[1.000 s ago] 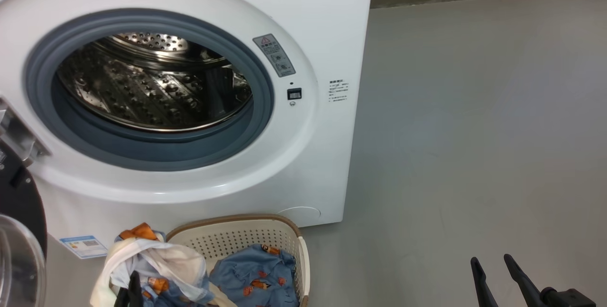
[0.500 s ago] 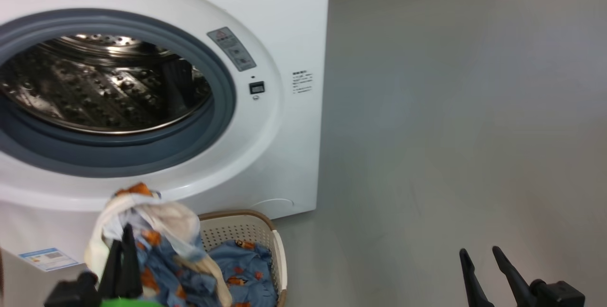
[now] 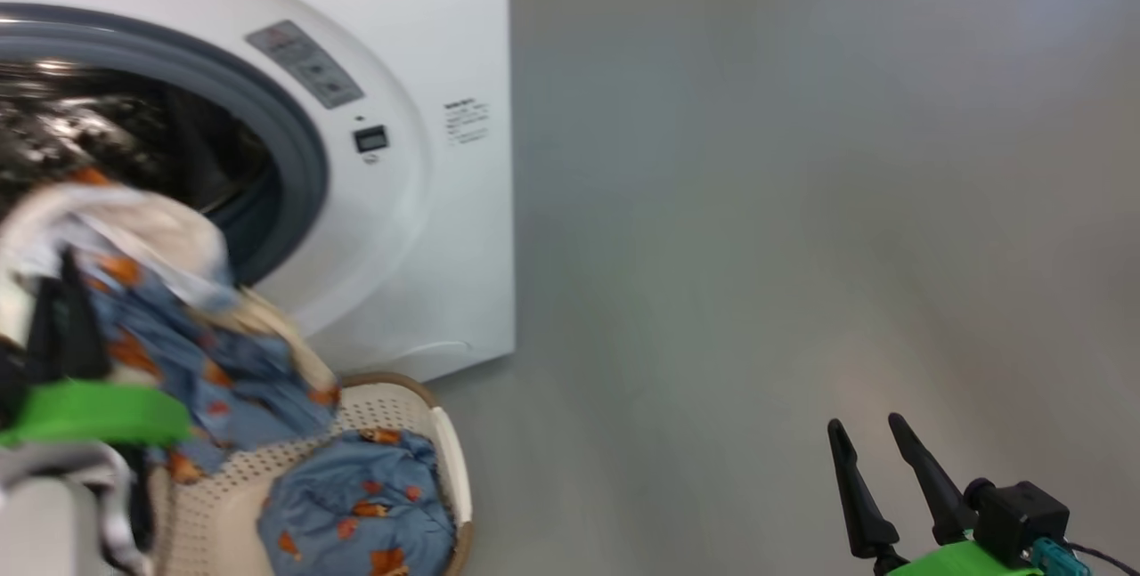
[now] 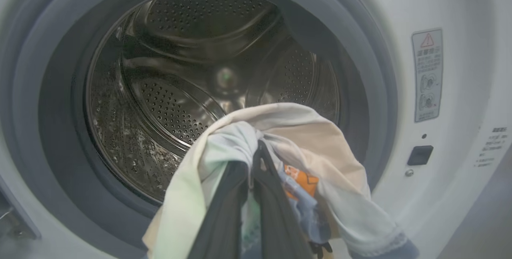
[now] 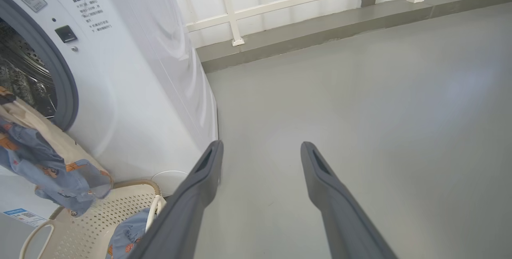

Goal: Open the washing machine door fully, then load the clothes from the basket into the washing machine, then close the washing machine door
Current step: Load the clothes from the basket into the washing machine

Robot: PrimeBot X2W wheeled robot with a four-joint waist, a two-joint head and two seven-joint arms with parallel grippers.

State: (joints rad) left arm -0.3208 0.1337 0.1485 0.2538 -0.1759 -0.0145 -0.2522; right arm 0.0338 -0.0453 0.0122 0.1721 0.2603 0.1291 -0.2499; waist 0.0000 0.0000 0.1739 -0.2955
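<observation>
The left end effector [image 4: 256, 163] was clamped tight on a bundle of the clothes [image 4: 308, 131], a cream and white garment wrapped over blue fabric with orange figures. Its closed fingers pointed straight toward the open mouth of the washing machine [image 3: 445, 229]. The bundle was in the air in front of the lower part of the opening, before the grey-blue seal [image 4: 360, 71] and the steel drum [image 4: 172, 107], and was not inside. In the head view it was blurred, and its long axis ran down and to the right from the grip. Its blue tail [image 3: 258, 398] hung over the back of the basket [image 3: 450, 451]; whether it touched the rim could not be told. A second blue printed piece [image 3: 356, 505] lay crumpled in the basket, against its right wall. The basket stood on the floor [image 3: 757, 202] just before the machine's lower front corner, near a blue label [image 5: 20, 215]. The right end effector [image 5: 262, 149] was well apart to the right over bare floor, with its two fingers spread wide, holding nothing and pointing away toward a white railing [image 5: 280, 5].
</observation>
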